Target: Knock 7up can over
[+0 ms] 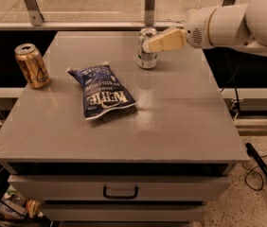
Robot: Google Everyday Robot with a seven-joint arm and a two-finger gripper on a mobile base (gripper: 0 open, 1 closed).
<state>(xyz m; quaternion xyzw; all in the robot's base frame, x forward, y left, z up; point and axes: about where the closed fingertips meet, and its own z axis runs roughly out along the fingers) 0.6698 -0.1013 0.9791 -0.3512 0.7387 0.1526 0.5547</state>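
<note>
Camera view
- Table (181, 112): grey top, with a drawer (120, 191) beneath its front edge.
- 7up can (147, 60): seen upright toward 12 o'clock on the table, near the far edge and just right of the midline. It is not yet tipped.
- Claw (150, 45): a cream wedge at the end of the white arm (233, 22), reaching in from 3 o'clock of the 7up can. Its tip overlaps the can's upper half in view, but is higher than the can, not touching it. How far open it is cannot be told, and nothing is seen to be gripped.
- Gold can (31, 65): upright at 10 o'clock on the table, well apart from the claw.
- Chip bag (102, 91): lying flat toward 9 o'clock of the table's middle, between the two cans.
- Step in hand: judged to be still the approach, since the claw is not yet down at the can's side.
- Next move: lowering to the can's side, then a sideways sweep toward 9 o'clock is called for, kept high on the can so that it is toppled rather than slid. The bag lies in the likely line of roll.
</note>
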